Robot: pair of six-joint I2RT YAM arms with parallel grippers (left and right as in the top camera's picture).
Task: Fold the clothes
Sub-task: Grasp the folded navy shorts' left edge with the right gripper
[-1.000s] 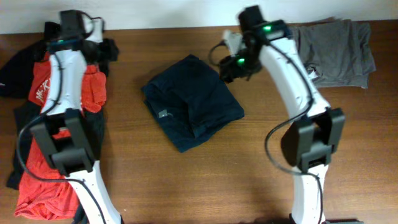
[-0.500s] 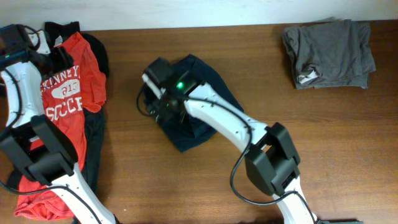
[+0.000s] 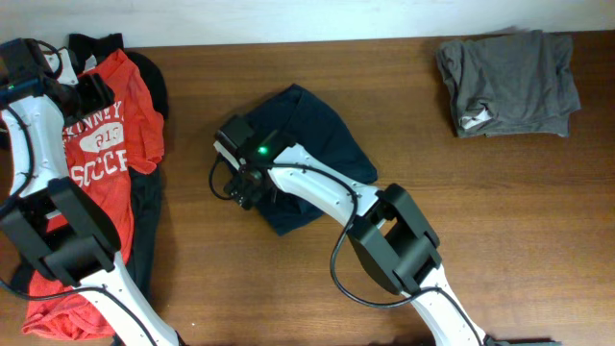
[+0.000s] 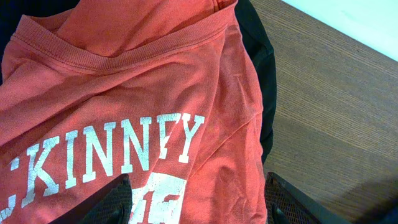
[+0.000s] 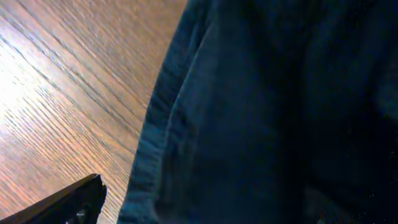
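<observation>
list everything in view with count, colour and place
shorts-like garment: one, dark navy, table centre
T-shirt: one, red with white lettering, far left; more red cloth lower left, maybe separate
black pieces: count unclear, black, under the T-shirt
folded garment: one, grey with white tag, top right
table: one, brown wood, under everything
left tool: one, black, open above the T-shirt
right tool: one, black, open at the shorts-like garment's left edge

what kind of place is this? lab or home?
Probably a robotics lab bench: left arm and right arm at a wooden table, with a red T-shirt, navy shorts and grey garment laid out.
</observation>
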